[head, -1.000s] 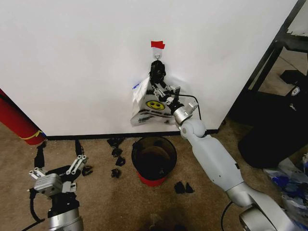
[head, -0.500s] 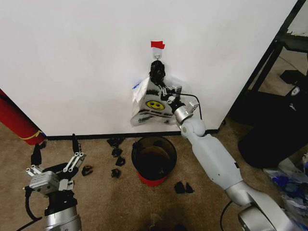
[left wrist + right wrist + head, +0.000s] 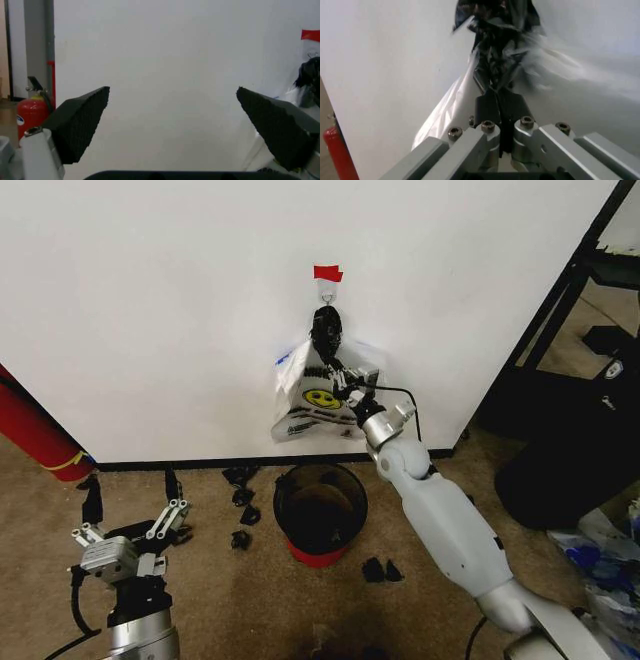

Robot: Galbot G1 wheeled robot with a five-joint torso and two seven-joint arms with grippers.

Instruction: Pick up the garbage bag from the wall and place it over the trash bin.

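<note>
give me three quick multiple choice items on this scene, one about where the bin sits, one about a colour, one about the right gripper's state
1. Where is the trash bin?
A. on the floor below the hanging garbage bag
B. on a shelf
C. in the left gripper

2. What colour is the tape above the hook?
A. blue
B. red
C. green

3. What is the right gripper doing?
A. open, far from the wall
B. resting on the bin rim
C. shut on the garbage bag

Answers:
1. A, the bin stands on the carpet under the bag.
2. B, the strip on the wall is red.
3. C, the right wrist view has its pads pressed together on bunched plastic.
</note>
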